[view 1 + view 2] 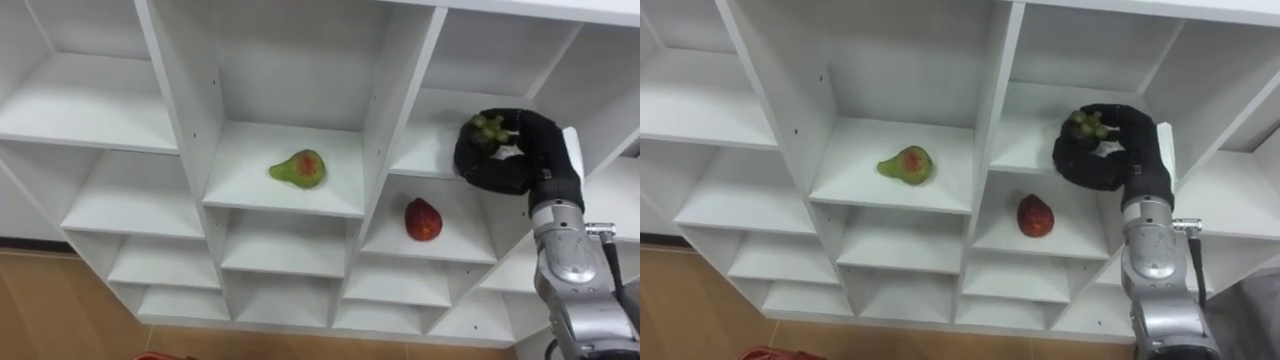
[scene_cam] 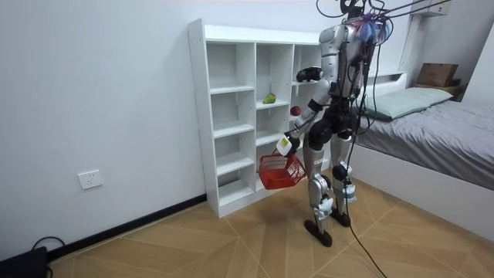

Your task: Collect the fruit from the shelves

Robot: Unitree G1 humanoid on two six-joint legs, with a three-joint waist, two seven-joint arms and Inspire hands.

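Basket first: red mesh basket (image 2: 282, 174) hangs low on robot's L side from L hand (image 2: 286, 145), fingers clenched on its handle as far as room view shows. Held below shelf lvl and close to the legs, prob so a picked fruit can go straight in w/o a step back.

Robot stands upright, facing white open-front cubby closet (image 1: 390, 100), R arm raised to reach it.

R hand (image 1: 510, 150) is inside upper-right compartment, black fingers curled round bunch of small green grapes (image 1: 488, 128). Grapes sit at top of the curl, thumb side. Wrist comes in about level from in front of the shelf edge, which suits a scoop-type grasp on a soft bunch rather than a hard pinch. Can't tell if the bunch is lifted off the shelf board or resting on it.

Deeper in: green pear w/ red blush (image 1: 299, 168) lies on its side mid-shelf in centre compartment, well apart from the hand. Red rounded fruit (image 1: 422, 219) stands in compartment directly under the grapes.

Judgement: grapes are the step in hand; pear + red fruit not yet collected. Risk is bunch snagging the divider on way out.
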